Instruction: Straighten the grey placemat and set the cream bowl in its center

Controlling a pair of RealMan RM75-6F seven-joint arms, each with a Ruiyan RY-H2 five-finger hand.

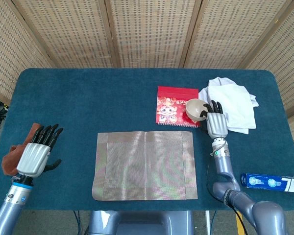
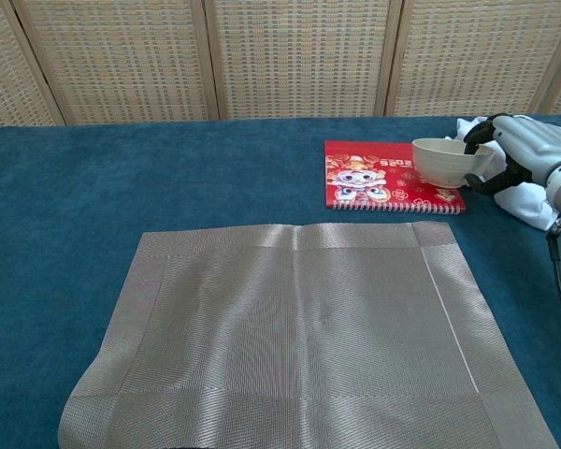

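The grey placemat (image 1: pixel 145 164) (image 2: pixel 299 337) lies flat near the table's front edge, roughly square to it. My right hand (image 1: pixel 215 121) (image 2: pixel 524 150) grips the cream bowl (image 1: pixel 195 108) (image 2: pixel 442 161) by its rim and holds it on the right part of a red booklet (image 1: pixel 175 113) (image 2: pixel 383 177), beyond the mat's far right corner. My left hand (image 1: pixel 36 154) hovers at the front left with its fingers spread, holding nothing, well left of the mat. The chest view shows only a fingertip of it.
A crumpled white cloth (image 1: pixel 232 102) (image 2: pixel 533 198) lies right of the bowl. A brown cloth (image 1: pixel 11 156) sits under my left hand. A blue-and-white tube (image 1: pixel 272 182) lies at the front right. Wicker screens stand behind the blue table (image 1: pixel 88 103).
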